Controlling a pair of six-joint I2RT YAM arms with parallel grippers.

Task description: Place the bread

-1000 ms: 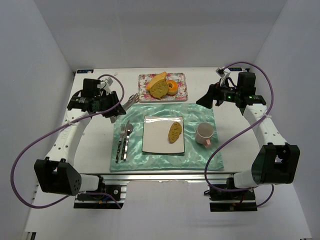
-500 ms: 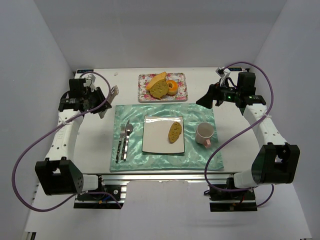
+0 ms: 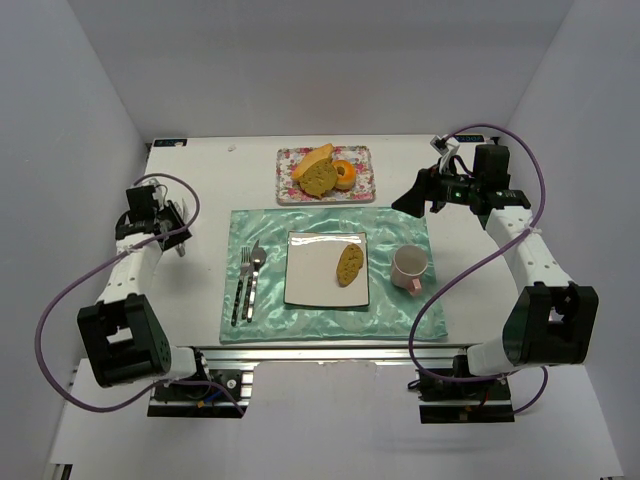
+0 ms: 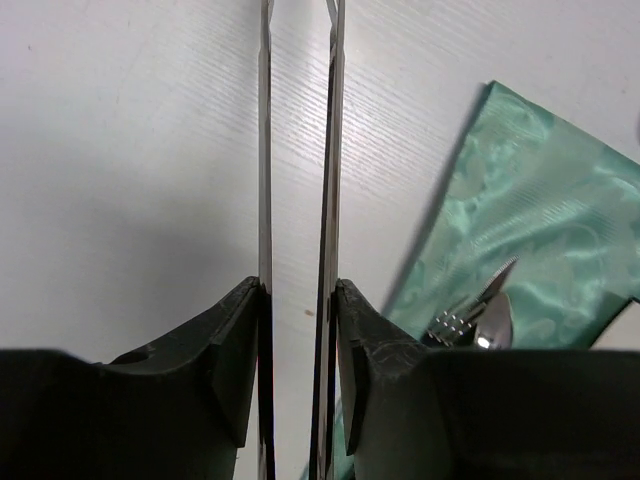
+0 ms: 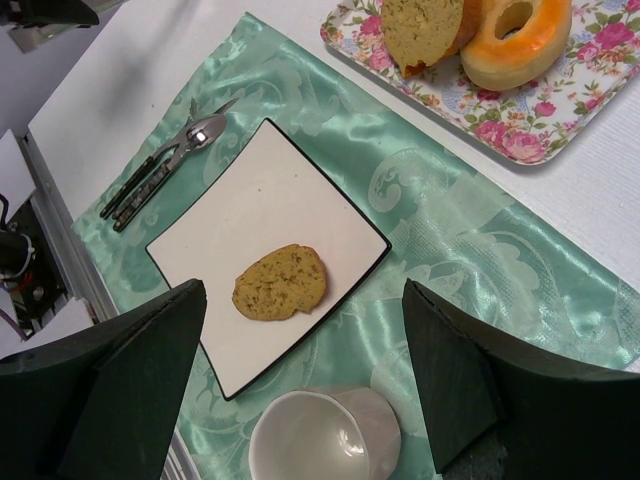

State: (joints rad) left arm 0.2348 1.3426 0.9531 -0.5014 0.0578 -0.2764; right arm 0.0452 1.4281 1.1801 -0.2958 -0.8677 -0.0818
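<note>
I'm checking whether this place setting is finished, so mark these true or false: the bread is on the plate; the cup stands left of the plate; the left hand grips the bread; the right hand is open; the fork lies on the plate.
1. The bread lies on the white square plate. True.
2. The pink cup stands left of the plate. False: in the top view it stands right of the plate, on the green mat.
3. The left hand grips the bread. False: it holds nothing and is over bare table, left of the mat.
4. The right hand is open. True.
5. The fork lies on the plate. False: it lies on the mat, left of the plate.
</note>
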